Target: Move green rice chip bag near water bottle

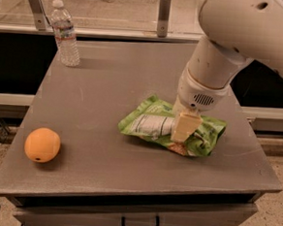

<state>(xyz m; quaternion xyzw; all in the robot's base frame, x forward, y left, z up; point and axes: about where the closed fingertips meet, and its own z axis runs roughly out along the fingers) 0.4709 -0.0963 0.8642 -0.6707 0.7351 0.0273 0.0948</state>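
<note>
The green rice chip bag (152,126) lies flat on the grey table (109,93), right of centre, its white label panel facing up. My gripper (183,130) hangs from the big white arm and is down over the middle of the bag, its cream fingers at the bag's surface. The water bottle (65,33) stands upright at the table's far left corner, well apart from the bag.
An orange (42,145) sits near the table's front left edge. A rail with metal posts (164,14) runs behind the table. A drawer handle (140,223) shows below the front edge.
</note>
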